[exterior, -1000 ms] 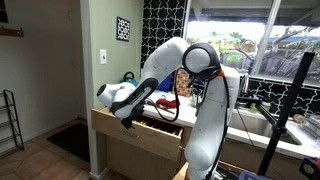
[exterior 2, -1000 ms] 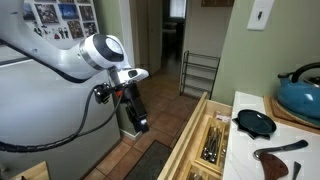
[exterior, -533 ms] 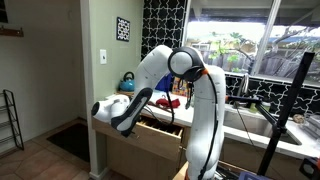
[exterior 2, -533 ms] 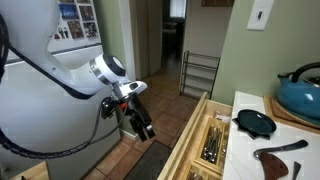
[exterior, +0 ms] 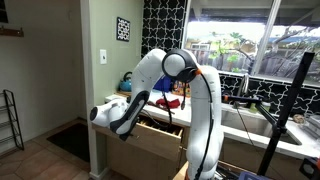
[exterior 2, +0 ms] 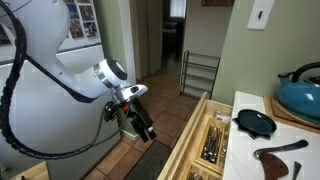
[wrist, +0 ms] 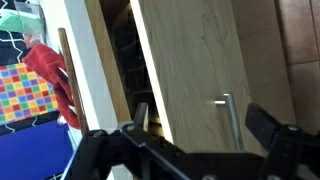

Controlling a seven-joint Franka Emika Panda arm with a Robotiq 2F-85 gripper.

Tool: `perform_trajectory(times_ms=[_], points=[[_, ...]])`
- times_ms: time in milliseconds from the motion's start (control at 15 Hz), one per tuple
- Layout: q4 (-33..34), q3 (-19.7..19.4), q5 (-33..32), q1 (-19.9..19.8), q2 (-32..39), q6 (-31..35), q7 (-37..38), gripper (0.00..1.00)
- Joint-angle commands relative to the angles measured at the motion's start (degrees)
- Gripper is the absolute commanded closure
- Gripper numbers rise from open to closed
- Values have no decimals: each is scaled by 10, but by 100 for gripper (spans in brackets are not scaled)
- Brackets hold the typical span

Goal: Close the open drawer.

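The drawer (exterior 2: 192,143) is a wide, shallow light tan wooden one. It stands pulled out from the cabinet, with cutlery (exterior 2: 214,140) inside, and also shows in an exterior view (exterior: 160,132). In the wrist view its flat front panel (wrist: 190,60) fills the middle, with a small metal handle (wrist: 229,118) on it. My gripper (wrist: 205,125) is open and empty. One fingertip (wrist: 141,113) is over the drawer's top edge and the other (wrist: 275,125) is beyond the handle. In both exterior views the gripper (exterior 2: 141,121) (exterior: 124,124) hangs just in front of the drawer front, apart from it.
A blue kettle (exterior 2: 302,90), a black pan (exterior 2: 255,122) and wooden utensils (exterior 2: 282,152) lie on the counter above the drawer. A red cloth (wrist: 52,68) lies on the counter. A white fridge (exterior 2: 40,70), a floor mat (exterior 2: 150,160) and a wire rack (exterior 2: 201,72) stand nearby.
The arm has lowered and swung the gripper closer to the drawer front. The drawer itself has not moved.
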Motion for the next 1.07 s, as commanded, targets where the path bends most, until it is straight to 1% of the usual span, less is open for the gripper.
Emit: perform_trajectory(times_ms=[0, 400, 600, 1000], points=[[8, -13, 5, 10, 11, 2, -1, 0], [34, -31, -77, 10, 66, 70, 61, 0], [51, -40, -122, 12, 99, 79, 104, 0], [83, -53, -181, 3, 158, 95, 133, 0]])
